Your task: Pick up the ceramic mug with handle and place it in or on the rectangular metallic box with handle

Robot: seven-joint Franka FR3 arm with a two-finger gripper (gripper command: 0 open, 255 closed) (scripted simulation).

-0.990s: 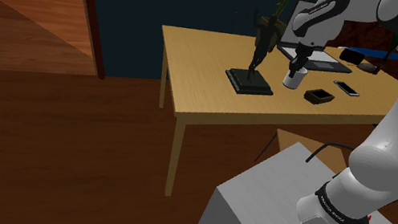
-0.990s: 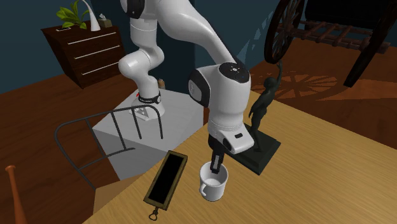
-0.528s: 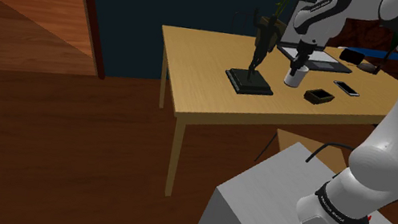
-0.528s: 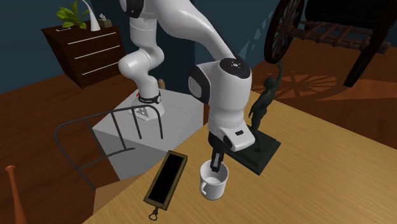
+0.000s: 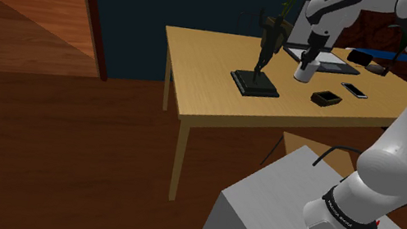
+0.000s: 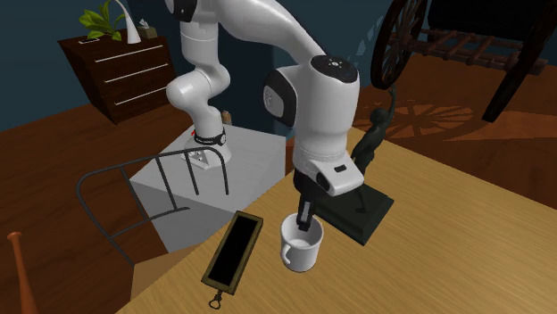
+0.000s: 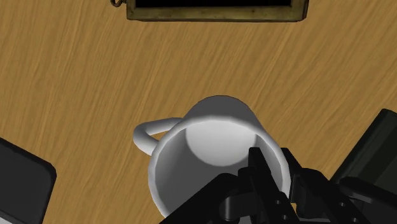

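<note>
Your white mug (image 6: 302, 243) stands upright over the wooden table (image 6: 464, 234), its open mouth facing up and its handle (image 7: 149, 134) sticking out on the side away from the fingers. You cannot tell from these views whether its base rests on the wood or hangs just clear of it. The black gripper (image 6: 304, 220) comes down onto the rim, and its jaws pinch the mug's wall, one finger inside the cup and the other outside. Just beside the mug, on the second exterior view's left, lies the long rectangular box (image 6: 234, 250), with a brassy frame, a dark inside and a small ring handle at one end; the two do not touch. On the mug's other side you see a dark figure statue (image 6: 371, 168) on a black base. In the shoulder view a phone (image 5: 354, 90) lies further along the table.
</note>
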